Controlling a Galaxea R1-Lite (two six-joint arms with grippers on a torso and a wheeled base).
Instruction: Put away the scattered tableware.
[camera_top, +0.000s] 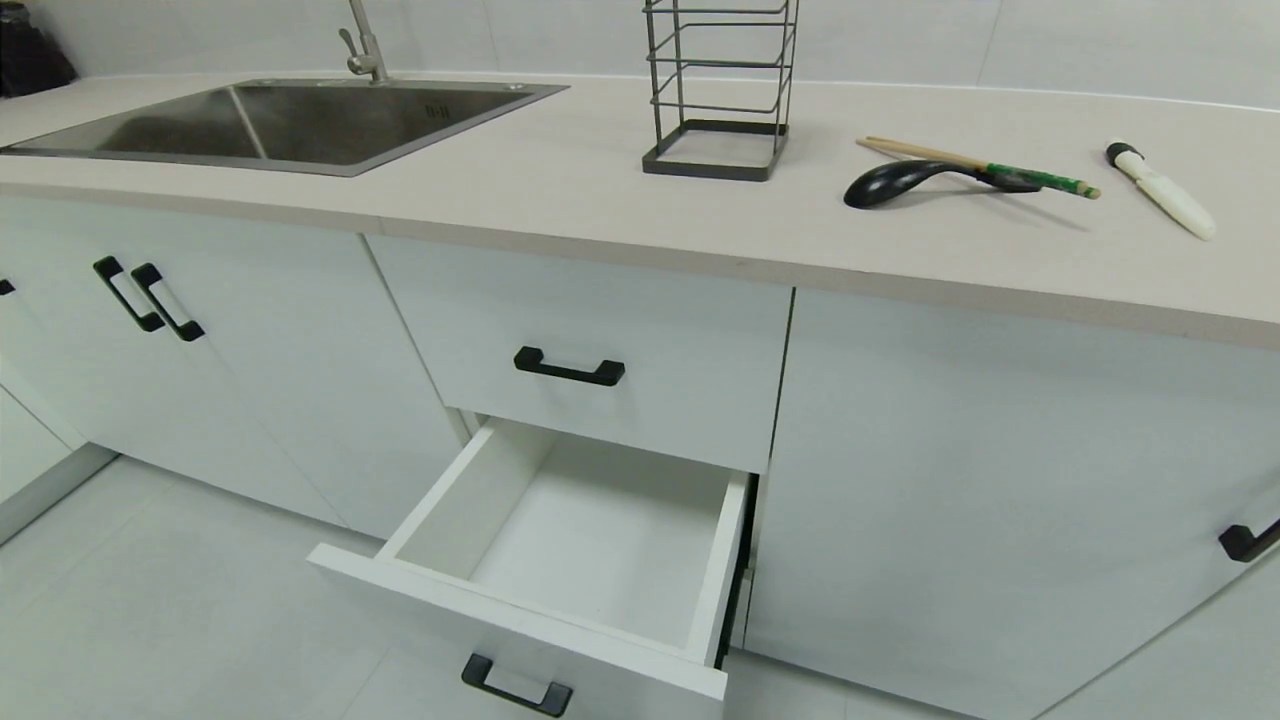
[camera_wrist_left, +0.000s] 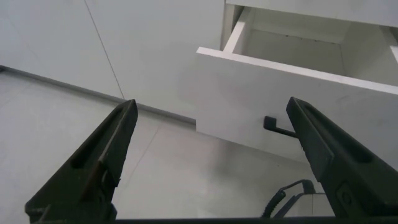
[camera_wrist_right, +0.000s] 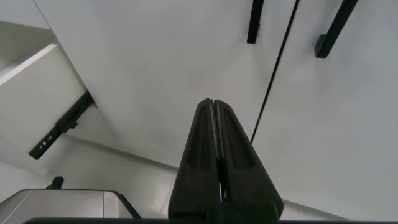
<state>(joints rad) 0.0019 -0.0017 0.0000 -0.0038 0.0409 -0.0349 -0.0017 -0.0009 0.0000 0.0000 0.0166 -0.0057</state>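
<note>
On the far left of the countertop (camera_top: 560, 200) sits the sink (camera_top: 290, 120), and a bare wire rack (camera_top: 715, 100) stands near the middle. Below and nearer, the lower drawer (camera_top: 720, 570) is pulled out, with nothing inside it.

The left gripper (camera_wrist_left: 211, 107) hangs low in front of the drawer's face, its fingers spread wide and holding nothing. The right gripper (camera_wrist_right: 214, 106) is pressed fully closed, empty, and points at the cabinet doors on the right.

The tableware lies on the right part of the counter, well apart from the drawer. A black spoon (camera_top: 900, 182) lies with its bowl to the left, and the chopsticks (camera_top: 975, 163) lie across its handle, touching it. A white utensil with a black end (camera_top: 1165, 190) lies farther right, on its own.

The storage is ready, so the step in hand is probably the first pickup. The right arm sits closer to the pieces and looks the better choice. It would need to open before it comes down. Taking the chopsticks first seems wise, since lifting the spoon from under them could roll them towards the edge. A grip across both sticks near their middle should keep them together on the way to the drawer.
</note>
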